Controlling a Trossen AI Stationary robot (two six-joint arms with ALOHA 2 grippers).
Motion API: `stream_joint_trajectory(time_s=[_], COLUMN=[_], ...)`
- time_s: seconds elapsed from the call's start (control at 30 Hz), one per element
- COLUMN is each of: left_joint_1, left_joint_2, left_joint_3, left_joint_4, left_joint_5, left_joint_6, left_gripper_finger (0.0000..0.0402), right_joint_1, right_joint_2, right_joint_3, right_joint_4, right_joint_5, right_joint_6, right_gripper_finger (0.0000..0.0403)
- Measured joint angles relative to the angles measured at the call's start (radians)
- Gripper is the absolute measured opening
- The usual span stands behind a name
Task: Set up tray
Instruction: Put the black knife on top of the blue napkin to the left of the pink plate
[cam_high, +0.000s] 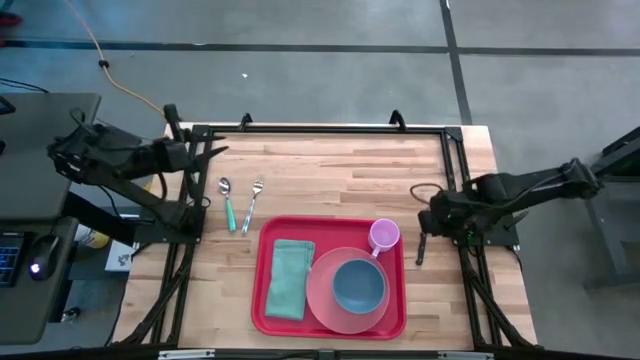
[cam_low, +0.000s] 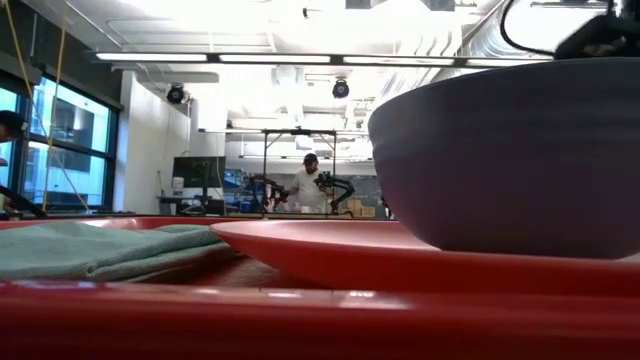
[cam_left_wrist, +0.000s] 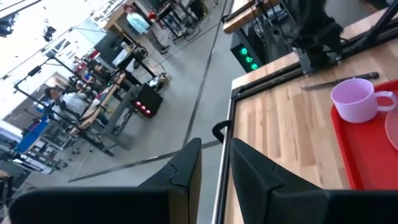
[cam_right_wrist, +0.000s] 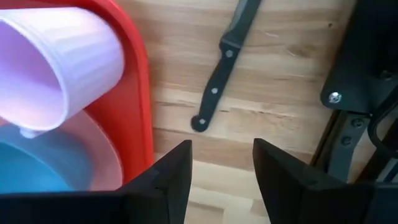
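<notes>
One wooden table (cam_high: 330, 170), holding everything listed below.

One tray (cam_high: 262, 290), red, rectangular, lying flat at the table's near edge, roughly centred. Both grippers stand off it: the right gripper (cam_high: 428, 222) just beyond the tray's right rim, the left gripper (cam_high: 205, 152) well apart, past the tray's far left corner at the table's edge.

One pink plate (cam_high: 322, 297) inside the tray, on its right half.

One blue bowl (cam_high: 358, 284) resting on that plate.

One green folded cloth (cam_high: 290, 278) in the tray's left half, beside the plate.

One pink cup (cam_high: 384, 235) in the tray's far right corner, touching the plate's edge.

One black-handled knife (cam_right_wrist: 219, 74) on bare wood just right of the tray.

One fork (cam_high: 251, 204) and one spoon (cam_high: 227, 201), side by side on the wood beyond the tray's far left corner.

Two grippers, both empty: left fingers a narrow gap apart; right fingers parted wider, poised over the wood beside the tray's rim.
</notes>
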Motion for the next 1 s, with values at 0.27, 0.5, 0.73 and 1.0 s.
stream_joint_trajectory(time_s=[0.27, 0.5, 0.73, 1.0], left_joint_1=[0.000, 0.000, 0.000, 0.000], left_joint_2=[-0.035, -0.035, -0.035, -0.035], left_joint_3=[0.000, 0.000, 0.000, 0.000], left_joint_4=[0.000, -0.012, -0.015, -0.015], left_joint_5=[0.000, 0.003, 0.047, 0.047], left_joint_6=[0.012, 0.037, 0.037, 0.038], left_gripper_finger=[0.0117, 0.0117, 0.0117, 0.0117], right_joint_1=[0.095, 0.133, 0.161, 0.139], right_joint_2=[0.085, 0.158, 0.176, 0.174], right_joint_3=[-0.012, -0.170, -0.238, -0.272], right_joint_4=[0.061, 0.346, 0.364, 0.428], right_joint_5=[0.073, 0.032, -0.001, 0.011], right_joint_6=[0.098, 0.136, 0.164, 0.165], right_gripper_finger=[0.0149, 0.0149, 0.0149, 0.0151])
